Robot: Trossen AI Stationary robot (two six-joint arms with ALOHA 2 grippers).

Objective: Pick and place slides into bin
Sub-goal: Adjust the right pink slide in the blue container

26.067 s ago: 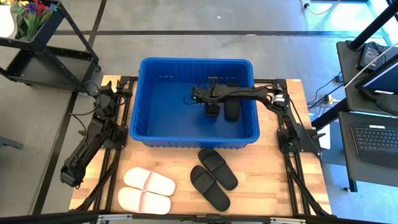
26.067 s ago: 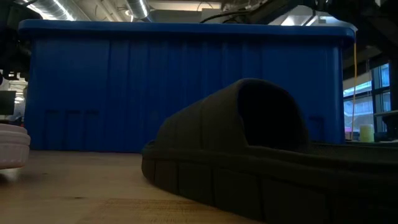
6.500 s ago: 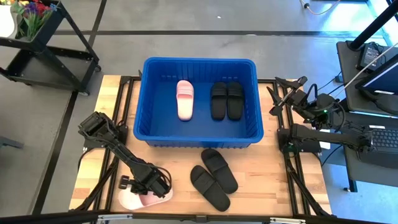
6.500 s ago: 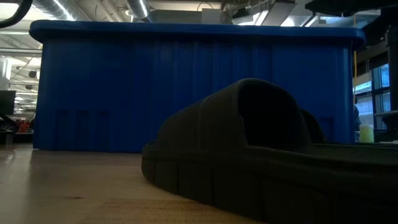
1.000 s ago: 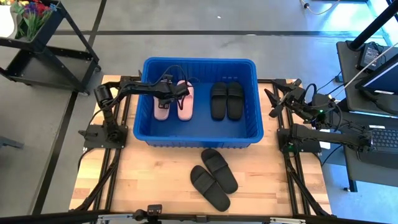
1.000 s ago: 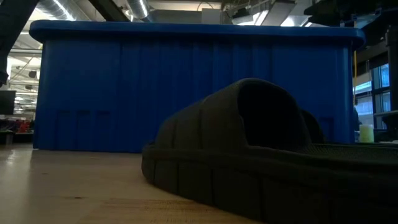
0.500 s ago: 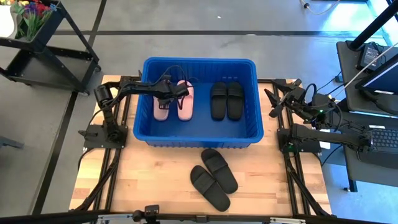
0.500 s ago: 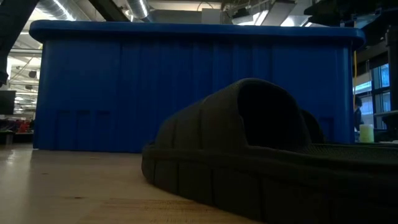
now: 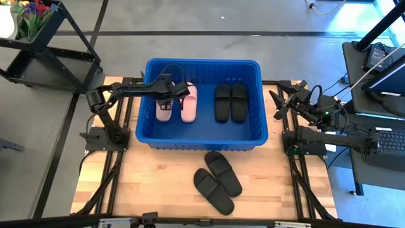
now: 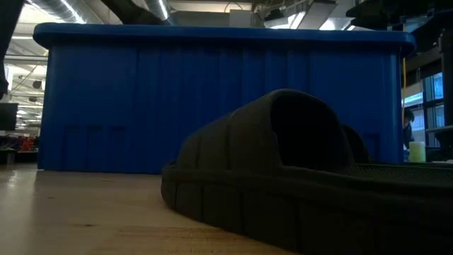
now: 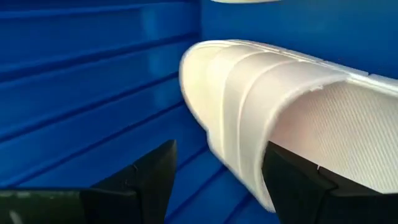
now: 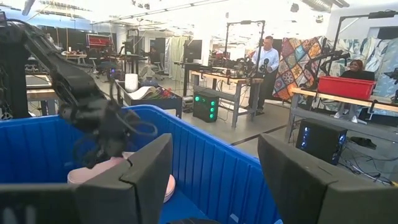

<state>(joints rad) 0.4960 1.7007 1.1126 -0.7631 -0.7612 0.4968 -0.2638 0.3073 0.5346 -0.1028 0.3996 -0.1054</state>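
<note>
- Left gripper [image 9: 169, 89] seen spread open inside bin [image 9: 202, 63], straddling pale slide [image 11: 273, 118], nothing gripped; slide looks released beside its pair.
- Right gripper [image 12: 214, 177] parked open, empty, off bin's right.
- Black slides [image 9: 217, 180] left on table [image 9: 158, 190].

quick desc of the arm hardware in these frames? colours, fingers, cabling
Both arms are dark, near-black, jointed links on black frame rails at the table edges. The left gripper has two flat, dark, angular fingers; thin black cables loop over its wrist. The right gripper has the same blocky dark fingers, with loose black cabling and a small green light on the arm. No readable markings.
</note>
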